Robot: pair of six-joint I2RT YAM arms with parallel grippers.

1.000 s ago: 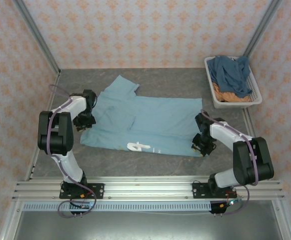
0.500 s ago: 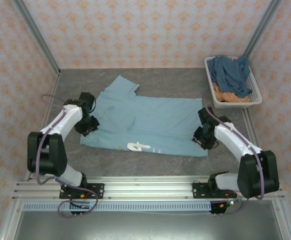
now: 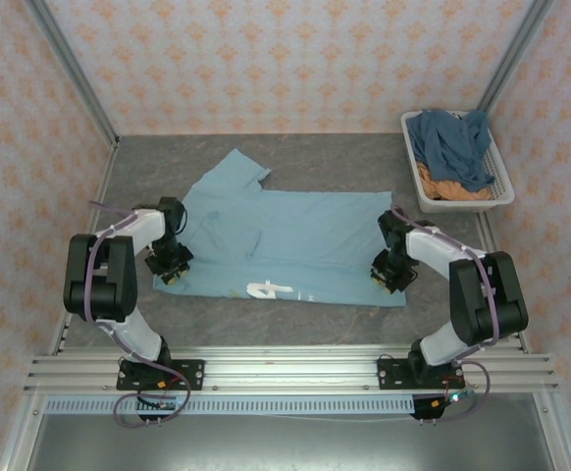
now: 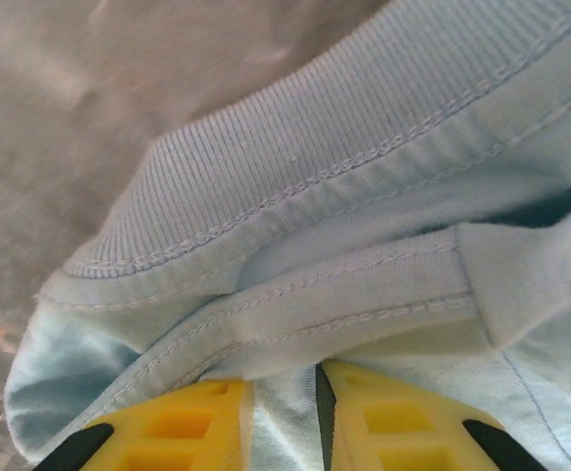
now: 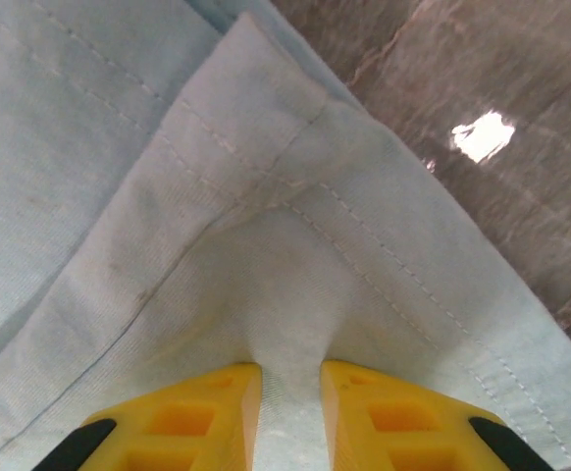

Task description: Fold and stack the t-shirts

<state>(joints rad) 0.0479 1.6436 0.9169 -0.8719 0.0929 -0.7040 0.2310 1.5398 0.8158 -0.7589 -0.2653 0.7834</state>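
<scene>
A light blue t-shirt [image 3: 290, 240] with white lettering lies spread on the grey table, partly folded. My left gripper [image 3: 171, 271] is shut on the shirt's left edge near the ribbed collar [image 4: 266, 206]; cloth bunches between its yellow fingers [image 4: 178, 432]. My right gripper [image 3: 385, 275] is shut on the shirt's right hem corner [image 5: 295, 235], a pinch of fabric rising between its yellow fingers [image 5: 384, 422]. A slate-blue t-shirt [image 3: 454, 145] lies heaped over an orange t-shirt [image 3: 442, 187] in the basket.
The white slatted basket [image 3: 418, 191] stands at the back right of the table. Patterned walls close in the table on three sides. Bare grey tabletop [image 3: 335, 152] lies behind the shirt and along the front rail.
Both grippers have moved to the shirt's near side edges and closed on the cloth. The near edge of the shirt has shifted slightly left at both ends.
</scene>
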